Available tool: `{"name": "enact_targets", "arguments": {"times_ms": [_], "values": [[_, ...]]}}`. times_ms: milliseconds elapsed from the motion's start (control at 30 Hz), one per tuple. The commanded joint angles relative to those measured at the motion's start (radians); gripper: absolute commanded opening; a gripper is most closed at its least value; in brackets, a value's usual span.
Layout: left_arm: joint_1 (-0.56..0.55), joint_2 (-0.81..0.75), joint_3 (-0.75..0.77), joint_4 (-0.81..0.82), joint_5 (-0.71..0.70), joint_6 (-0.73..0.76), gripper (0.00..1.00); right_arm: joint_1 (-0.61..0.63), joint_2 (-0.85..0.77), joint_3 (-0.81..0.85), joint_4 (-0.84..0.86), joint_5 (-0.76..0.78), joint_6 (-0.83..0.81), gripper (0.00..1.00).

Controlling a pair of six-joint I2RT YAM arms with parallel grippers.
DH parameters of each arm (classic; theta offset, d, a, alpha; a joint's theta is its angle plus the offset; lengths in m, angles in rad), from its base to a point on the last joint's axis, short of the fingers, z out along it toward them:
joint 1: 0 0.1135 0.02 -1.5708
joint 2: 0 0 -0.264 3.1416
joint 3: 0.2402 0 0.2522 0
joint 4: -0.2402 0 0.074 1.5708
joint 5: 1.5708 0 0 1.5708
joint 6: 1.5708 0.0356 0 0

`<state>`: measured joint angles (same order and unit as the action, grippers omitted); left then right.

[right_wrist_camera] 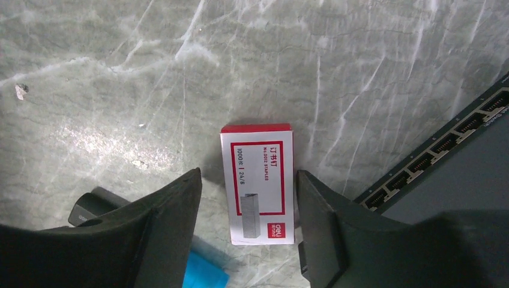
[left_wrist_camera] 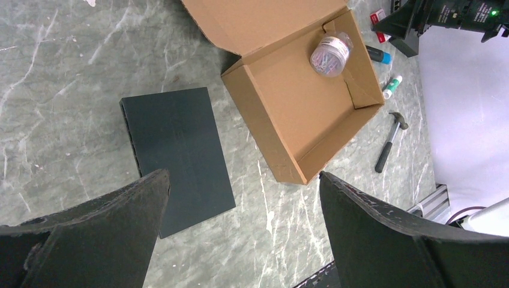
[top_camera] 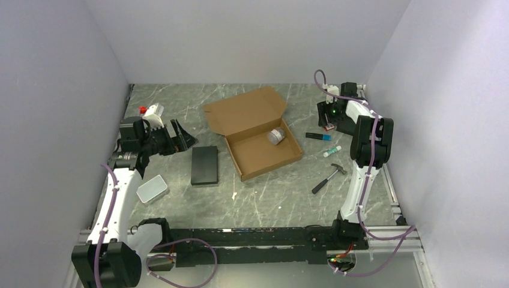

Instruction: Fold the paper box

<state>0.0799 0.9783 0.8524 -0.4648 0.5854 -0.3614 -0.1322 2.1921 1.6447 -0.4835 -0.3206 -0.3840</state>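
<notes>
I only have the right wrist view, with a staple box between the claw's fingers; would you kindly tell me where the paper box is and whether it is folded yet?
Observer: The paper box sits mid-table, its walls standing as a tray and its lid open.
Operator: Thank you. Is anything inside it?
Observer: Yes, a jar of paper clips lies toward its far right corner.
Operator: And what is the left claw doing?
Observer: The left claw is wide open and empty, left of the box, near a black block.
</notes>
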Motion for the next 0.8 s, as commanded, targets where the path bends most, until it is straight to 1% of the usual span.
{"name": "enact_targets", "arguments": {"times_ms": [0, 67, 200, 333, 433, 567, 767], "values": [[0.006, -0.004, -0.004, 0.048, 0.034, -0.005, 0.99, -0.001, 0.02, 0.034, -0.029, 0.006, -0.015, 0.56], [0.007, -0.005, -0.004, 0.049, 0.034, -0.005, 0.99, -0.001, 0.024, 0.029, -0.027, 0.018, -0.023, 0.47], [0.008, -0.007, -0.004, 0.047, 0.036, -0.005, 0.99, -0.001, 0.017, 0.013, -0.017, 0.041, -0.032, 0.34], [0.008, -0.009, -0.003, 0.046, 0.037, -0.007, 0.99, -0.005, -0.008, -0.009, -0.007, 0.015, -0.033, 0.24], [0.008, -0.012, -0.003, 0.045, 0.034, -0.007, 0.99, -0.01, -0.057, -0.029, -0.007, -0.053, -0.025, 0.22], [0.008, -0.015, -0.003, 0.045, 0.034, -0.007, 0.99, -0.012, -0.162, -0.084, 0.009, -0.148, -0.003, 0.21], [0.009, -0.019, -0.003, 0.045, 0.035, -0.007, 0.99, -0.012, -0.297, -0.18, 0.013, -0.33, 0.034, 0.18]]}}
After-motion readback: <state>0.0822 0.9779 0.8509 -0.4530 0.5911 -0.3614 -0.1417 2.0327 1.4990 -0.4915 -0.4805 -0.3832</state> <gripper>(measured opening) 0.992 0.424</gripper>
